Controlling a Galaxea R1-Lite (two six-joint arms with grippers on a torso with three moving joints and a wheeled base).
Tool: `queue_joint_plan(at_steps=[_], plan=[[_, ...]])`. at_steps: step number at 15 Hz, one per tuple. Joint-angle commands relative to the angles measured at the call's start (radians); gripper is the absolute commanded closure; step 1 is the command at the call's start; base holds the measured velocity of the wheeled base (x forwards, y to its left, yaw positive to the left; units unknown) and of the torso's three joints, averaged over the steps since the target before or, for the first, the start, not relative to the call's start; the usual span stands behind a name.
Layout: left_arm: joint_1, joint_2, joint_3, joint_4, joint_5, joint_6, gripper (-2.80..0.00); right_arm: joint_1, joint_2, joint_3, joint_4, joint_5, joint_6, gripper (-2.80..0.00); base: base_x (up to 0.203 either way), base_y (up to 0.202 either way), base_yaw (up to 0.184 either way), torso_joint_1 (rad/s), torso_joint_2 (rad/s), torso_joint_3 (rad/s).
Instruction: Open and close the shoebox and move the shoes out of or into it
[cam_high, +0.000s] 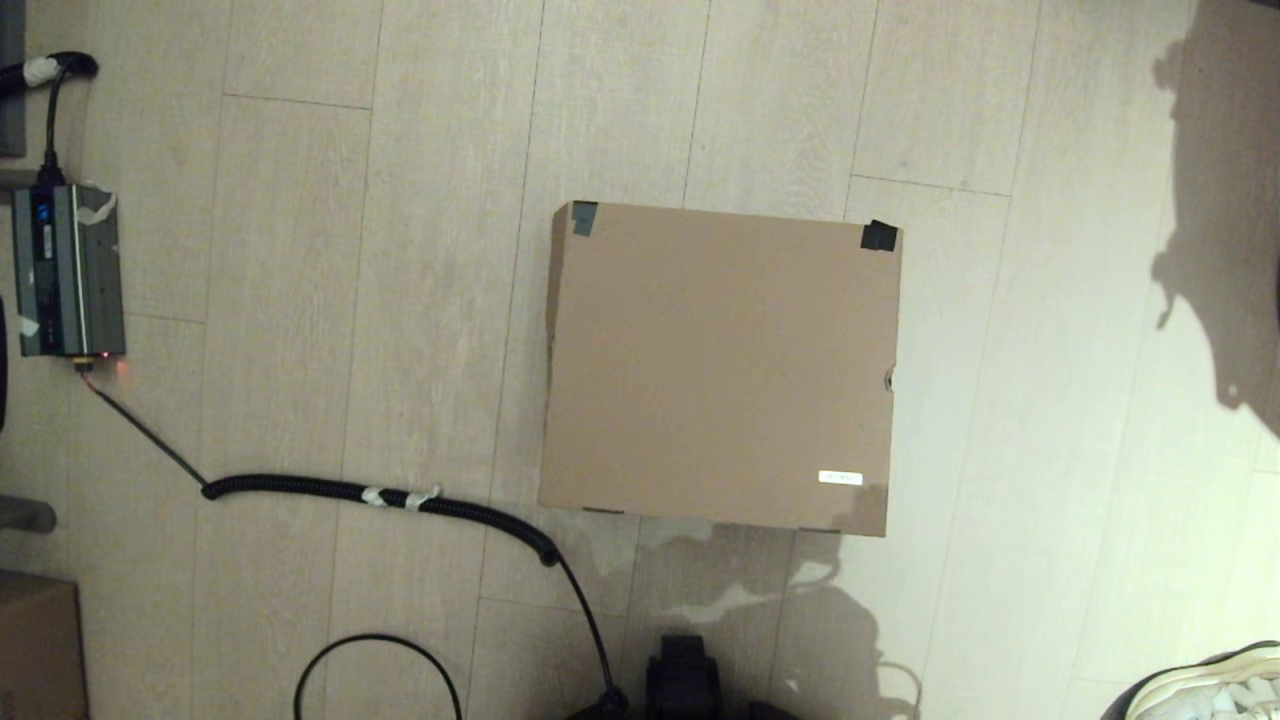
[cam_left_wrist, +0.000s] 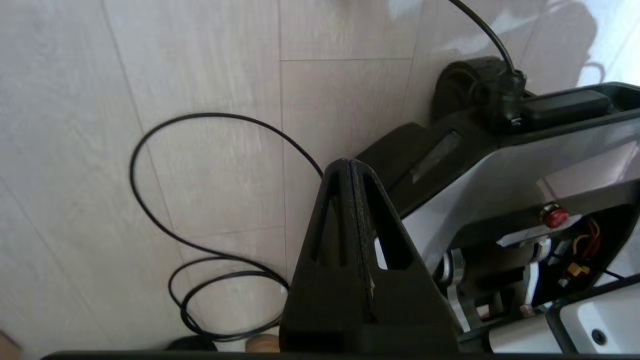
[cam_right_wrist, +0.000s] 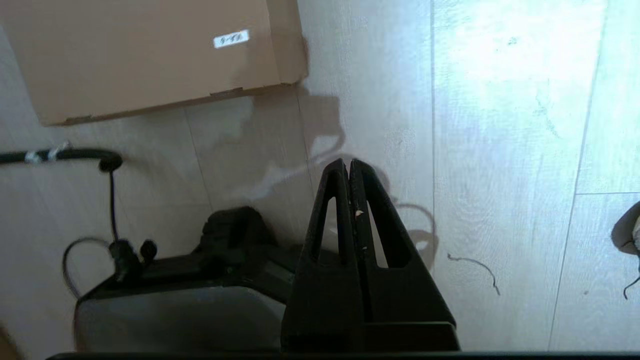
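Nearest, both hands hung low by the robot's base: the left hand (cam_left_wrist: 350, 167) and right hand (cam_right_wrist: 348, 166) each pressed fully together, gripping nothing. A black corrugated cable (cam_high: 400, 497) crossed the floor (cam_high: 300, 300) (left of the box). Beyond sat the shoebox (cam_high: 720, 365), lid closed, with a grey power unit (cam_high: 68, 270) far left.

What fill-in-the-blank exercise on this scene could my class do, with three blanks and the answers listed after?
1. The lid of the shoebox is ____.
2. The white sticker sits on the shoebox's ____.
3. The fingers of the left gripper and the right gripper are ____, with nothing held between them.

Missing words: closed; lid; shut
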Motion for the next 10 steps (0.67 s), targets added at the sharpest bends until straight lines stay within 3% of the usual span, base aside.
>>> queue_joint_plan(at_steps=[1,3,6,8,10], plan=[[0.007,-0.028,-0.005,0.002,-0.003,0.000,0.00,0.033,0.192,-0.030,0.002,0.009,-0.042,0.00,0.000,0.000,0.000,0.000,0.00,0.000],[0.007,-0.045,-0.005,0.002,-0.002,0.001,0.00,0.145,0.412,-0.084,0.003,0.012,-0.152,0.00,0.000,0.000,0.000,0.000,0.00,0.000],[0.005,-0.128,-0.028,0.087,-0.002,0.001,0.00,0.340,0.522,-0.053,0.045,-0.035,-0.558,0.00,0.000,0.000,0.000,0.000,0.00,0.000],[0.005,-0.191,-0.058,0.186,-0.002,0.000,0.00,0.438,0.466,-0.051,0.125,-0.104,-0.598,0.00,0.000,0.000,0.000,0.000,0.00,0.000],[0.007,-0.201,-0.061,0.194,0.002,-0.002,0.00,0.469,0.428,-0.059,0.147,-0.232,-0.600,0.00,0.000,0.000,0.000,0.000,0.00,0.000]])
